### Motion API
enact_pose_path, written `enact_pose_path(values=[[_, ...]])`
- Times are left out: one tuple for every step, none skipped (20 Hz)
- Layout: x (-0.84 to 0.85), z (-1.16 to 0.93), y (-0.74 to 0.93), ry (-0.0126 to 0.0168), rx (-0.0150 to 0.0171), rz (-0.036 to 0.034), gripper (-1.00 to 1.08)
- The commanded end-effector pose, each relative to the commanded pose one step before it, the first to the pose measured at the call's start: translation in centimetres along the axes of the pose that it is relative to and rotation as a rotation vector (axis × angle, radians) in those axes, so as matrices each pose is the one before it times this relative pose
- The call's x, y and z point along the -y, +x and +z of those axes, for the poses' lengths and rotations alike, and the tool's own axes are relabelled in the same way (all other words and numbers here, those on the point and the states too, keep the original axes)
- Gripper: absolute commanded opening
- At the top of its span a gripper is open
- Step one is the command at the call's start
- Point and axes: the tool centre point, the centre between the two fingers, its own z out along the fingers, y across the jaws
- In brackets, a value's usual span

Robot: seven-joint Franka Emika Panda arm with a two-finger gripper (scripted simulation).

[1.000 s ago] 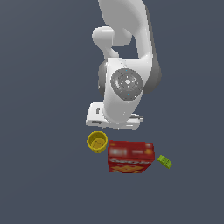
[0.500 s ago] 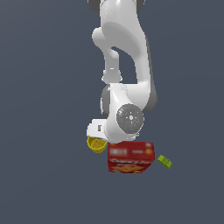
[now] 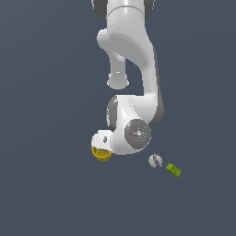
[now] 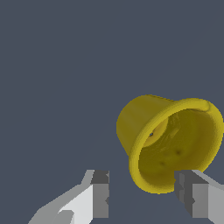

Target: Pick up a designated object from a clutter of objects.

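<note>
Yellow and thin-walled, the cup (image 4: 170,142) looks like light moulded plastic: stiff enough to keep its shape, smooth enough to slip, and probably too light to resist a nudge from a finger. In the wrist view it stands upright so that its hollow mouth faces the camera, the narrower closed end pointing away. The gripper (image 4: 144,197) is released, its two fingers spread wide; one finger (image 4: 199,197) overlaps the lower rim of the cup, while the other (image 4: 99,194) stands apart over bare floor, so the cup sits off-centre toward one side of the gap. A sound hold would likely be across the wall just behind the rim, or one finger inside the mouth and one outside; squeezing on the taper risks squirting it out. In the exterior view the arm's wrist housing covers most of the cup (image 3: 101,154), leaving only a yellow crescent at its lower edge toward that view's left, and the gripper itself is hidden there. Well apart toward the right lie the small white ball (image 3: 155,161) and, just beside it, the tiny green block (image 3: 174,170). No red box shows in either view.
</note>
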Motion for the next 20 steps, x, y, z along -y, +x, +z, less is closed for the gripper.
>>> enact_pose_path(values=[[-0.012,0.105,0.011,-0.00002,-0.00046,0.00022,0.28],[-0.002,0.18,0.003,0.0,0.0,0.0,0.28],[0.001,0.258,0.006,-0.00044,0.00014,0.00016,0.28],[-0.003,0.324,0.001,0.0,0.0,0.0,0.28],[-0.003,0.395,-0.001,0.0,0.0,0.0,0.28],[0.001,0.456,-0.001,-0.00043,0.00018,0.00014,0.28],[-0.003,0.394,-0.008,0.0,0.0,0.0,0.28],[0.003,0.331,-0.004,-0.00042,0.00021,0.00012,0.28],[-0.001,0.25,-0.009,0.0,0.0,0.0,0.28],[-0.001,0.178,-0.007,0.0,0.0,0.0,0.28],[0.0,0.107,-0.005,0.0,0.0,0.0,0.28],[0.0,0.036,-0.002,0.0,0.0,0.0,0.28],[0.0,0.0,0.0,0.0,0.0,0.0,-1.0],[0.0,0.0,0.0,0.0,0.0,0.0,-1.0],[0.0,0.0,0.0,0.0,0.0,0.0,-1.0],[0.0,0.0,0.0,0.0,0.0,0.0,-1.0],[0.0,0.0,0.0,0.0,0.0,0.0,-1.0],[0.0,0.0,0.0,0.0,0.0,0.0,-1.0],[0.0,0.0,0.0,0.0,0.0,0.0,-1.0],[0.0,0.0,0.0,0.0,0.0,0.0,-1.0]])
